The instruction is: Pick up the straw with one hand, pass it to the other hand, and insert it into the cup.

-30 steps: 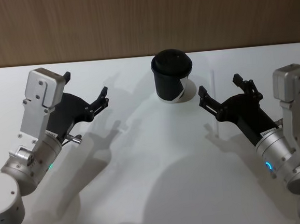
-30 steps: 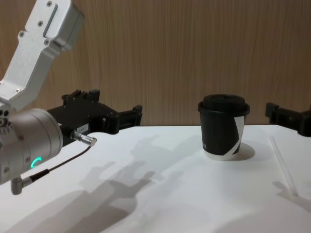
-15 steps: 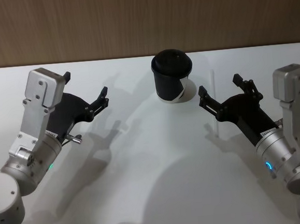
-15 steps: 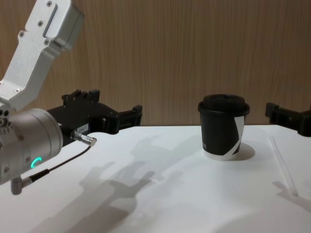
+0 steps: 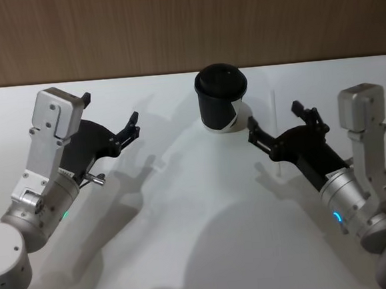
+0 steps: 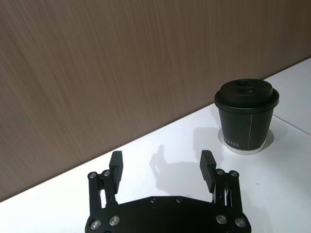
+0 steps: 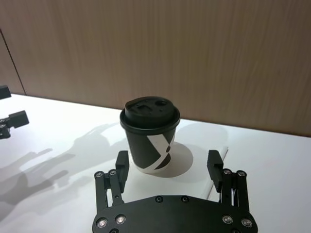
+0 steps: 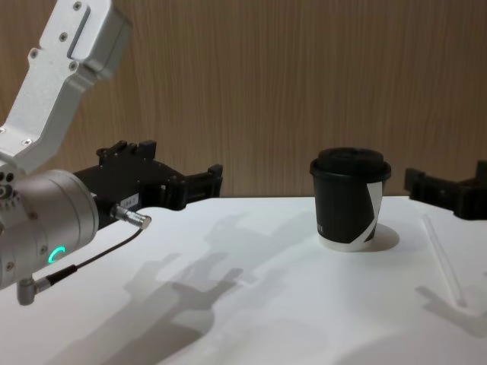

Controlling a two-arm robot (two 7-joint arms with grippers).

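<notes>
The black lidded cup (image 5: 222, 105) with a white patch stands upright at the back middle of the white table; it also shows as cup (image 8: 350, 198), cup (image 6: 247, 116) and cup (image 7: 149, 133). Just right of it the thin translucent straw (image 5: 274, 100) lies flat on the table, seen from the side as straw (image 8: 443, 258) and close up as straw (image 7: 217, 170). My right gripper (image 5: 274, 116) hovers open above the straw, beside the cup, empty; it shows as right gripper (image 8: 453, 181) and right gripper (image 7: 168, 158). My left gripper (image 5: 110, 107) hangs open and empty far left of the cup, also left gripper (image 8: 183, 163) and left gripper (image 6: 161, 160).
A brown wood-panel wall (image 5: 183, 25) rises straight behind the table's back edge. A thin grey cable with a metal plug (image 8: 131, 216) runs along my left arm's silver housing. Bare white table (image 5: 184, 205) stretches between the arms.
My right gripper has shifted left and slightly toward me, closer to the cup and over the straw. The left arm, cup and straw have not moved.
</notes>
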